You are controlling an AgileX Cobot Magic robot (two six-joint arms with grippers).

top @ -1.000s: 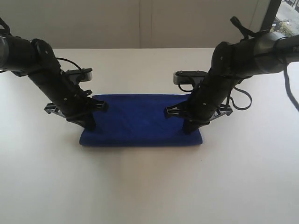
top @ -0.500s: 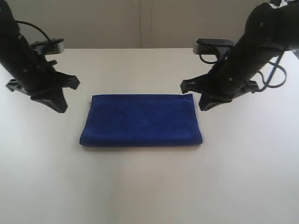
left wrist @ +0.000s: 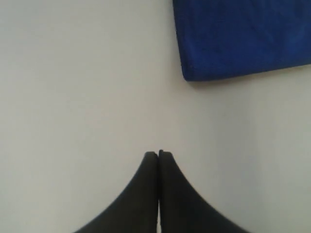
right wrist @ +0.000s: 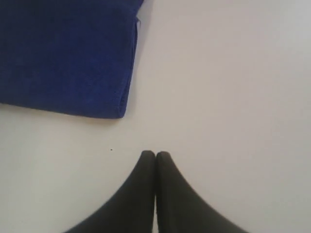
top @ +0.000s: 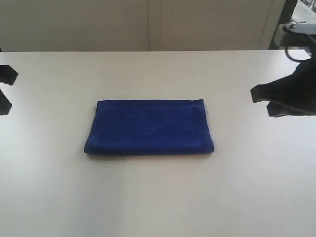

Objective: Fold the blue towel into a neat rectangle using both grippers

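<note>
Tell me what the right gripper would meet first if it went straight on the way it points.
Probably bare table: the shut right gripper aims just beside the blue towel, missing its edge, though depth is unclear.

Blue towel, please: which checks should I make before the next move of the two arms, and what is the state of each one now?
1. The blue towel forms a neat rectangle: ok.
2. It lies flat, fully on the table: ok.
3. The left gripper is shut, empty, apart from the towel: ok.
4. The right gripper is shut, empty, apart from the towel: ok.
5. Hidden lower layers lie even: cannot tell.
</note>
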